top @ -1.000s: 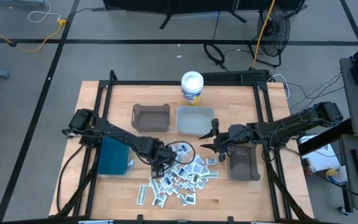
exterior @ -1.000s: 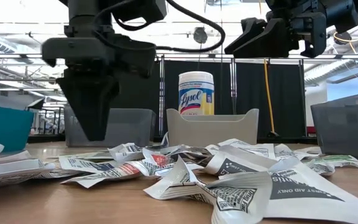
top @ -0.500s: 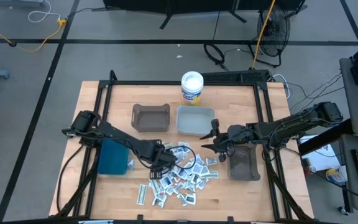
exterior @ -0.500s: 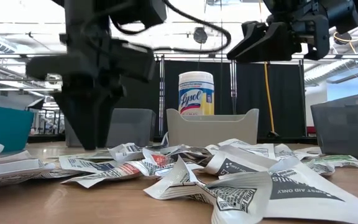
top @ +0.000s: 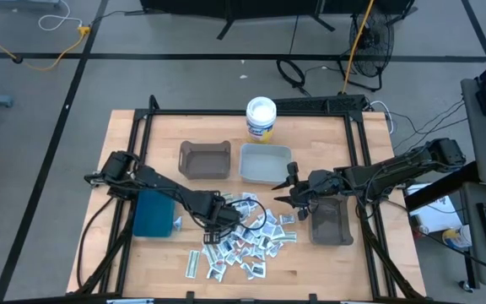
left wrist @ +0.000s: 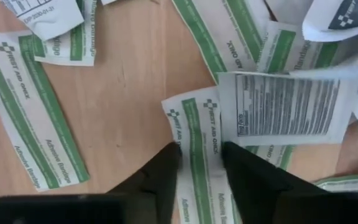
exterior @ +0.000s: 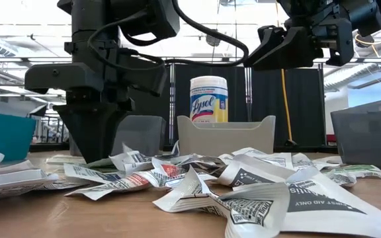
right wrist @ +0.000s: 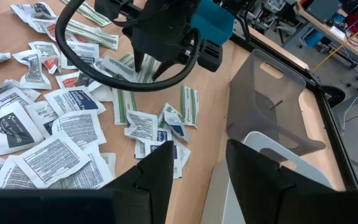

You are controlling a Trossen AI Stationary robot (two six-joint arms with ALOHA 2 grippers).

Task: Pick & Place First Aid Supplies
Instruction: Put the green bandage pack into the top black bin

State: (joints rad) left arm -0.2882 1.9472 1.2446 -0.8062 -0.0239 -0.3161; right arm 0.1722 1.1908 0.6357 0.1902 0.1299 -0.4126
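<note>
High view: my left gripper is down at the left edge of the pile of first aid supplies, which lies on the table in front of the bins; the right gripper hangs clear above the table beside the dark bin, waiting. Low view: the left gripper's tips meet the table among the packets. Left wrist view: the fingers straddle a green-striped bandage strip lying flat on the wood, jaws partly closed around it, not visibly pinching. Right wrist view: the right jaws stand partly apart, nothing between them. I judge this the grasp step. Next I need to close fully on the strip, confirm it lifts alone, then carry it to a bin.
</note>
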